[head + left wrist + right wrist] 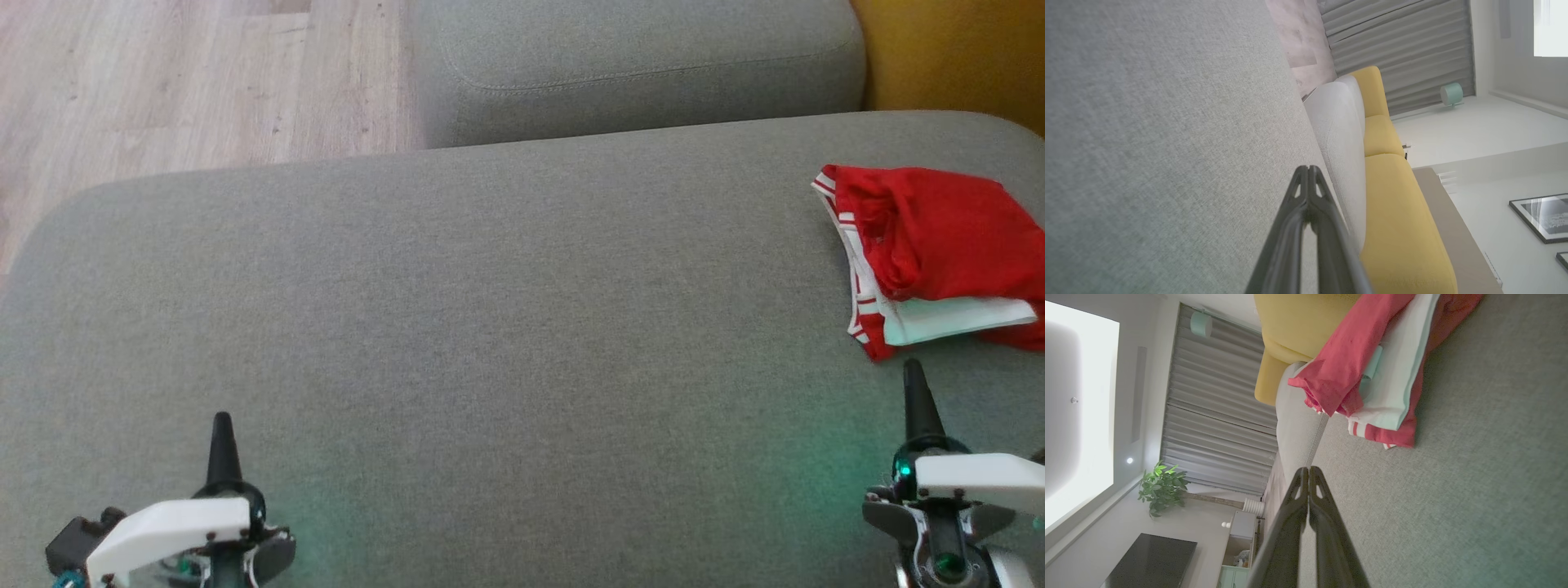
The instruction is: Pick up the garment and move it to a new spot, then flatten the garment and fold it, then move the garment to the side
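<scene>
Grey sofa seat (490, 269), pale wood floor (163, 73), yellow cushions (1396, 228), perhaps grey curtains (1216, 408)

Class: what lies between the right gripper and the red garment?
Only bare grey cushion, seen in the head view, separates the right gripper from the garment.

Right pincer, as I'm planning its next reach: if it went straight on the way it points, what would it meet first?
Probably the red and white garment, whose near edge lies just ahead of the shut right pincer on the grey cushion. Its height is unclear, so it might pass over.
</scene>
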